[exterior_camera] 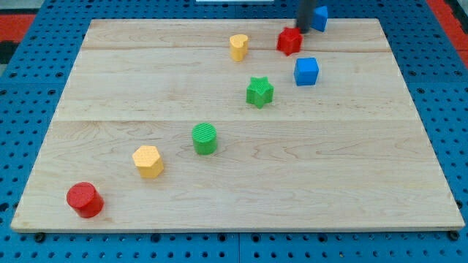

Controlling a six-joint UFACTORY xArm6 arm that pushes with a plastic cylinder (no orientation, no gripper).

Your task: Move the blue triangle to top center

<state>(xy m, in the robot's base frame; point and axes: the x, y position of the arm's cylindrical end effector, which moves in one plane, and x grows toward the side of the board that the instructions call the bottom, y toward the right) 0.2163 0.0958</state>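
We are looking down at a pale wooden board [234, 168] resting on a blue pegboard, and our dark rod is coming in from the view's top edge, right of centre. There is no gripper on this arm, so nothing is spread, pressed together or pinching; the rod simply ends in my tip [300, 29], which is sitting near the board's top edge, between two blocks. Just to the view's right of my tip, touching or nearly touching the rod, is the blue triangle [319, 18], partly hidden by the rod, so its shape is hard to confirm. Just to the view's left and slightly lower is a red star-like block [289, 41], very close to my tip. Farther left along the top is a yellow block [238, 47]. Below sit a blue cube [306, 71] and a green star [259, 92], then a green cylinder [205, 138], a yellow hexagon-like block [148, 161] and a red cylinder [85, 200] trailing toward the bottom left. We are judging that the triangle needs sliding leftward along the top edge. To do that well, my tip should be going round to the triangle's right side, then pushing left in a straight line, passing above the red block so that it is not dragged along.
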